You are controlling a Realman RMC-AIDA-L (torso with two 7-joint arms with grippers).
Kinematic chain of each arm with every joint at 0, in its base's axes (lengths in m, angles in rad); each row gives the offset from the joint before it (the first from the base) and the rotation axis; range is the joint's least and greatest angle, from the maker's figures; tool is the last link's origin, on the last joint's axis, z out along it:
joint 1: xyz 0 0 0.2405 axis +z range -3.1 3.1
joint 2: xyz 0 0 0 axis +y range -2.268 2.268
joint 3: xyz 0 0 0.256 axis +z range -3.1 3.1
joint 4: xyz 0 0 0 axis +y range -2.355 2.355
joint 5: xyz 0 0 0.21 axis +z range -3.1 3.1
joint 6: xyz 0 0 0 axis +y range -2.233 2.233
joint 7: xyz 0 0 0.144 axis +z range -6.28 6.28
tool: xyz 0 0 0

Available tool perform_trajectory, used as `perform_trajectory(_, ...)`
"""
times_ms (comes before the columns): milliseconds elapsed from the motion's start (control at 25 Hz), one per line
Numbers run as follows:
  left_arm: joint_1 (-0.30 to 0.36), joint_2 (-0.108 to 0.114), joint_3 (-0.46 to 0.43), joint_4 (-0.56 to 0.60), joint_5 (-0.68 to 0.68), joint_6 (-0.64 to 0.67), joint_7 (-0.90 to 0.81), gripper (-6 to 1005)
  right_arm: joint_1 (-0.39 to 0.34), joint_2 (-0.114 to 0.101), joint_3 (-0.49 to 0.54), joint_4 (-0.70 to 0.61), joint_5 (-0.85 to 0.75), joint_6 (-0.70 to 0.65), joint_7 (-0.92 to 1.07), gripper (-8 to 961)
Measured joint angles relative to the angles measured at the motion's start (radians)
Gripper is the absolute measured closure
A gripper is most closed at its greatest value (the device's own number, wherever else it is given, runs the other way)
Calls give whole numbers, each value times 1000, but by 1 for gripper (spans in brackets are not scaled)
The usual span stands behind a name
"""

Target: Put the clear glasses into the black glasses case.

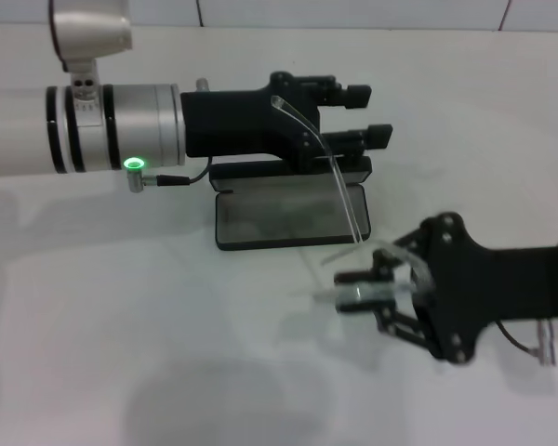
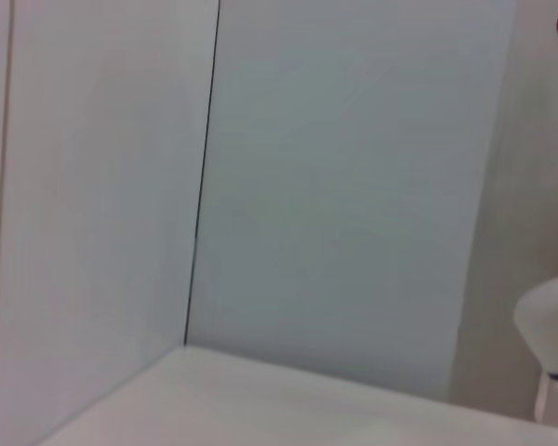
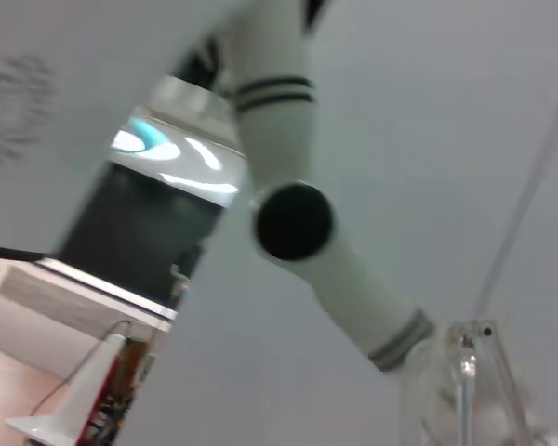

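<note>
The black glasses case (image 1: 279, 218) lies open at the table's middle, grey lining up, with its lid (image 1: 288, 169) standing at the far side. My left gripper (image 1: 365, 115) hovers above the lid, open, nothing between its fingers. The clear glasses (image 1: 342, 190) are held just in front of the case's right corner. One long clear arm curves up across the case to the left gripper's body. My right gripper (image 1: 353, 290) is shut on their front part. The right wrist view shows a clear piece of the glasses (image 3: 465, 372) close up. The left wrist view shows mostly wall.
The white table (image 1: 121, 353) spreads in front of and left of the case. A tiled wall (image 1: 353, 14) runs along the far edge. The left arm's white forearm (image 1: 84, 130) spans the left side above the table.
</note>
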Motion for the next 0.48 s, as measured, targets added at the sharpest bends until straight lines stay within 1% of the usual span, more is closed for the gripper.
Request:
perform_trajectory(280,41,0,2,2,-102,47,85,407,7,-2,3,-4,34,145,232,828)
perform_trajectory(480,52,1,3,0,-111,68,112,407,10,-7,8,-22,34,235,331,826)
